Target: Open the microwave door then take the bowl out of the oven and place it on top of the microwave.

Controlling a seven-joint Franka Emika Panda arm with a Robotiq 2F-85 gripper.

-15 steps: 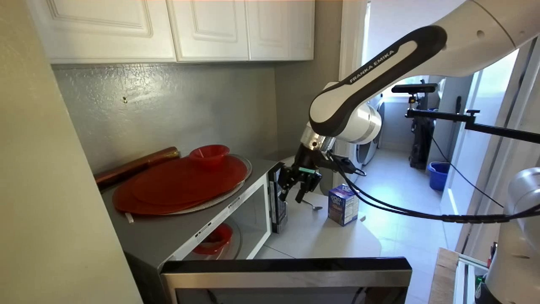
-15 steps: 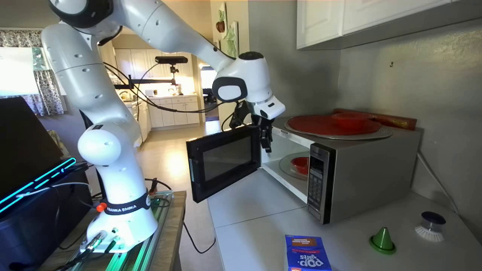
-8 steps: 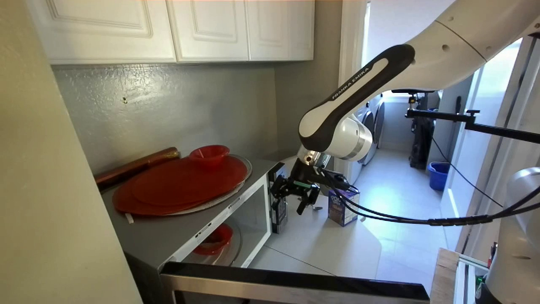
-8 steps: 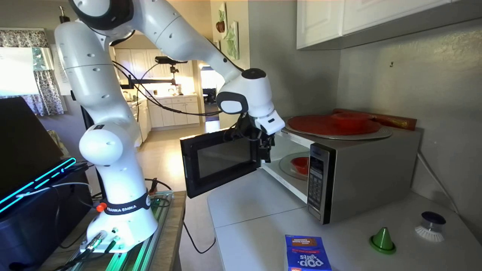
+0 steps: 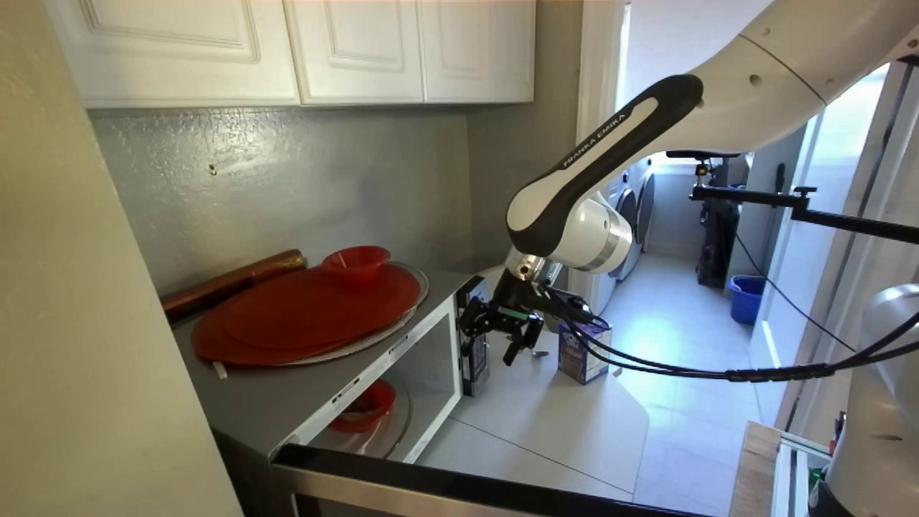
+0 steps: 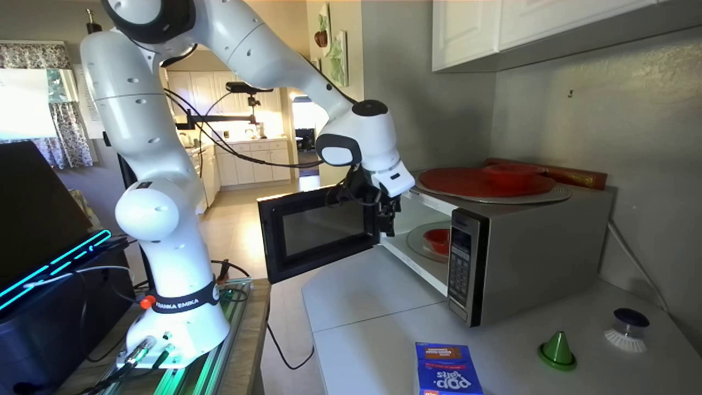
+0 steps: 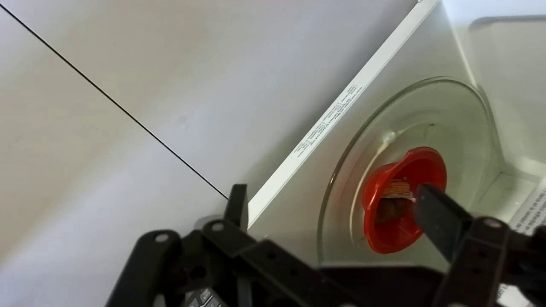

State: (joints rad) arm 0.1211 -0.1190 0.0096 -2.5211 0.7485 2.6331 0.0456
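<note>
The grey microwave [image 5: 237,395] [image 6: 543,258] stands with its door [image 5: 416,482] [image 6: 323,233] swung wide open. A red bowl [image 5: 373,406] [image 6: 437,240] sits on the glass turntable [image 7: 341,170] inside. In the wrist view this bowl [image 7: 426,164] holds something brownish, and one finger overlaps it in the picture. My gripper [image 5: 488,355] [image 6: 388,227] is in front of the open cavity, near the control panel side in one picture. Its fingers [image 7: 335,202] are spread wide with nothing between them. The microwave top [image 5: 237,388] bears a second red bowl [image 5: 357,264] on red round mats.
The red mats [image 5: 301,309] lie on a silver round tray, with a reddish-brown roll [image 5: 237,283] behind. White cabinets [image 5: 359,50] hang above. A Pop-Tarts box [image 6: 447,367], a green cone [image 6: 558,351] and a brush [image 6: 628,329] stand on the white counter [image 6: 367,307].
The microwave door has swung wider open. My gripper has come down and a little toward the microwave, mostly in the first half second. The bowls have not moved.
</note>
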